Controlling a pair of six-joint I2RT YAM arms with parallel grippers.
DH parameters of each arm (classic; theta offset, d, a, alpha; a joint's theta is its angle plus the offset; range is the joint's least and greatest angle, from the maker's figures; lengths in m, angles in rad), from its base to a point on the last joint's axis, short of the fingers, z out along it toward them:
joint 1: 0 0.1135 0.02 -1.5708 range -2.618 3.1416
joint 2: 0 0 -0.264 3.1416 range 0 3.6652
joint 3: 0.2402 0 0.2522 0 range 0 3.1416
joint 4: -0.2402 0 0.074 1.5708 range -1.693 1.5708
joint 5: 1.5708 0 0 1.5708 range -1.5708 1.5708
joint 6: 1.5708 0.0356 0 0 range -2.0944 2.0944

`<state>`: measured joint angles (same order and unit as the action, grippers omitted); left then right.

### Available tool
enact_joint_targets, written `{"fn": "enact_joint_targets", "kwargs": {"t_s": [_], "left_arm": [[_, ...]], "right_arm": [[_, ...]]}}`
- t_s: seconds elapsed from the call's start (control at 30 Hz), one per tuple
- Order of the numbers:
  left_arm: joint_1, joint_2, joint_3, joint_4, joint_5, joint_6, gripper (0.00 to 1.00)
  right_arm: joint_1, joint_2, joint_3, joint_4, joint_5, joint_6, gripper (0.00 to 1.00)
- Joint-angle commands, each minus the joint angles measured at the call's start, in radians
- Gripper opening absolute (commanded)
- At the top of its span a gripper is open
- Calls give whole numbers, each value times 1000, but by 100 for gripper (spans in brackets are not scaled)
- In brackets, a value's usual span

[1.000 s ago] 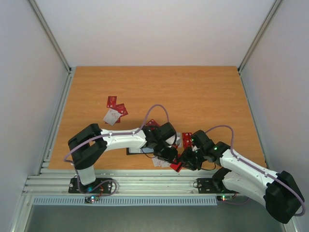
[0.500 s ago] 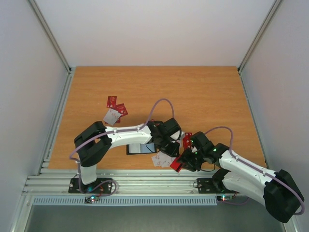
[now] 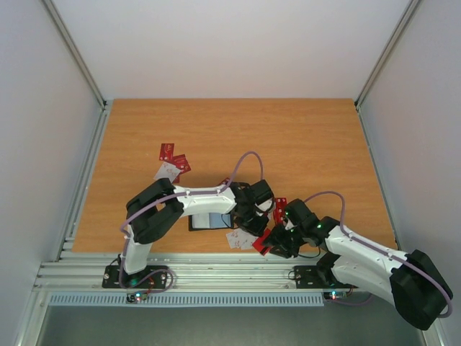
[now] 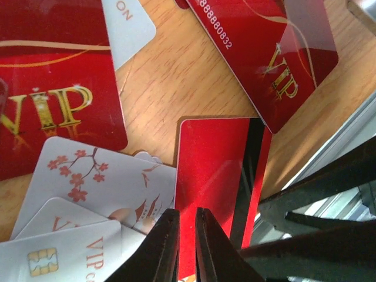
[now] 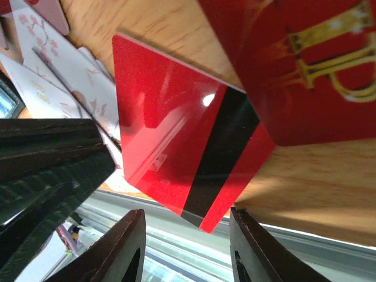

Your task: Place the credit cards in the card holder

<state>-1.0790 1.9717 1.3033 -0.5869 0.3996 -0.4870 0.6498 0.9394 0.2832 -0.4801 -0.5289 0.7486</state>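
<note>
- The red striped card (image 4: 214, 176) lies with its near corner over the bench (image 3: 302, 144) edge. A nudge towards the robot would likely tip it onto the rails below, probably out of reach.
- Both grippers crowd this one card. The right gripper (image 5: 187, 214) has its jaws apart with that overhanging corner showing between them; whether they touch it I cannot tell. If either arm advances, fingers could strike fingers.
- The left gripper (image 4: 187, 235) points down at the card's flat face, jaws drawn almost together, only a slit between, nothing visibly clamped. A thin flat card offers no purchase this way. Pressing may make it skid and drag the pale cards (image 4: 88, 194) touching its left edge.
- The card holder (image 3: 209, 222) lies open on the bench just beside the left gripper, partly under the arm. A careless sweep could shift it or flip it shut.
- More cards (image 3: 171, 162) sit well apart, up-left, and nothing near them looks at risk.
</note>
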Motion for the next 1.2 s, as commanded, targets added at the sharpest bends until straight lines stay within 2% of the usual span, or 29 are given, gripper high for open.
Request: {"fn": "enact_joint_targets", "kwargs": {"t_s": [0.0, 0.13, 0.37, 0.5, 0.6, 0.9, 1.17], "left_arm": [[-12, 47, 37, -24, 23, 19, 12], [-22, 78, 44, -49, 21, 15, 12], [-31, 61, -8, -6, 45, -56, 12], [-35, 42, -42, 29, 60, -121, 12], [-36, 40, -47, 37, 70, -139, 12], [-38, 41, -93, 141, 146, -225, 12], [-41, 25, -126, 183, 178, -302, 13]], "right_arm": [[5, 35, -48, 79, -1, 9, 41], [4, 55, -42, 82, -12, 10, 41], [9, 8, 68, -179, 21, -60, 43], [14, -9, 77, -234, 16, -67, 44], [16, 3, 42, -182, 7, -54, 45], [20, 61, -65, 109, -24, 27, 44], [23, 87, -69, 174, -34, 22, 42]]}}
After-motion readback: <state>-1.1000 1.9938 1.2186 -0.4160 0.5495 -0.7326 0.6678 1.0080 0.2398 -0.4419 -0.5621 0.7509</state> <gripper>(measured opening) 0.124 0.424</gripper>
